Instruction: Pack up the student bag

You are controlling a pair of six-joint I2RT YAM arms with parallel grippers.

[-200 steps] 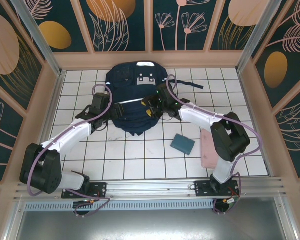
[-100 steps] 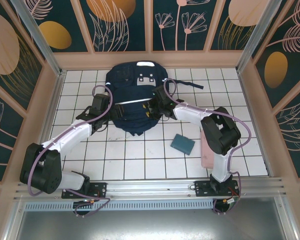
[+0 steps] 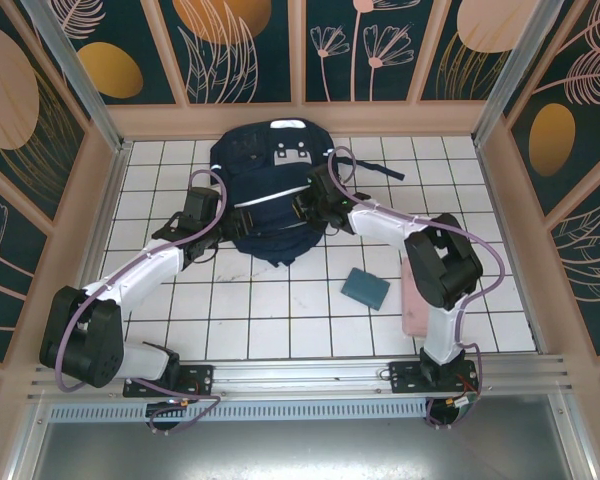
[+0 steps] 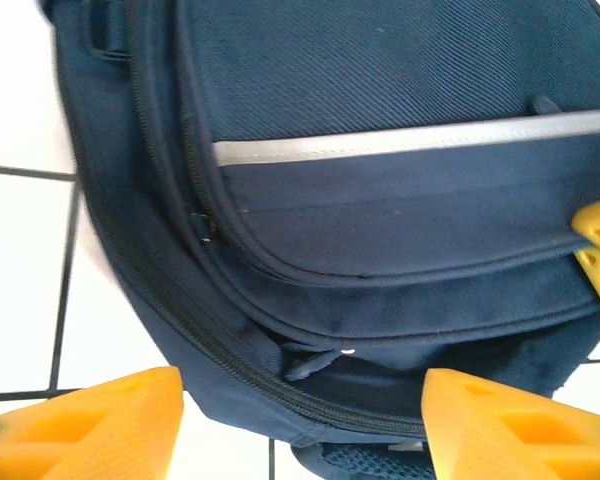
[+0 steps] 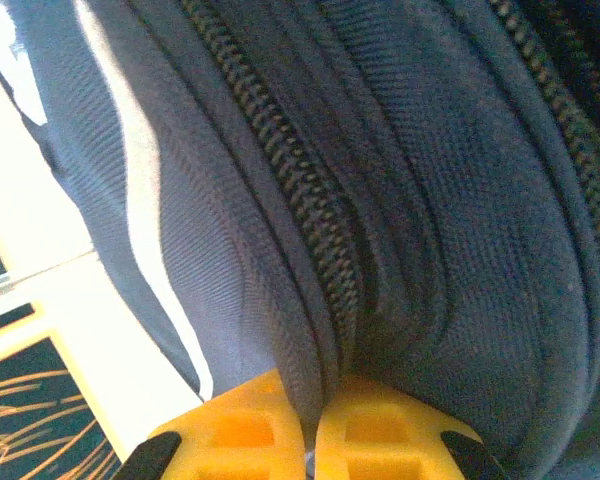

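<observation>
tabletop of white tiles carries the student bag, lying flat at the middle of its far edge. right pincer is clamped tight on a fold of the bag beside a zipper. left pincer gapes wide, straddling the bag's near rim and gripping nothing. teal book and pink pad lie near the right edge.

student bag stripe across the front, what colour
Pale silver-grey stripe on navy student bag; clearest in left wrist view.

There was one student bag upper centre, one teal flat item and one pink flat item lower right, and two grippers: left gripper, right gripper.
</observation>
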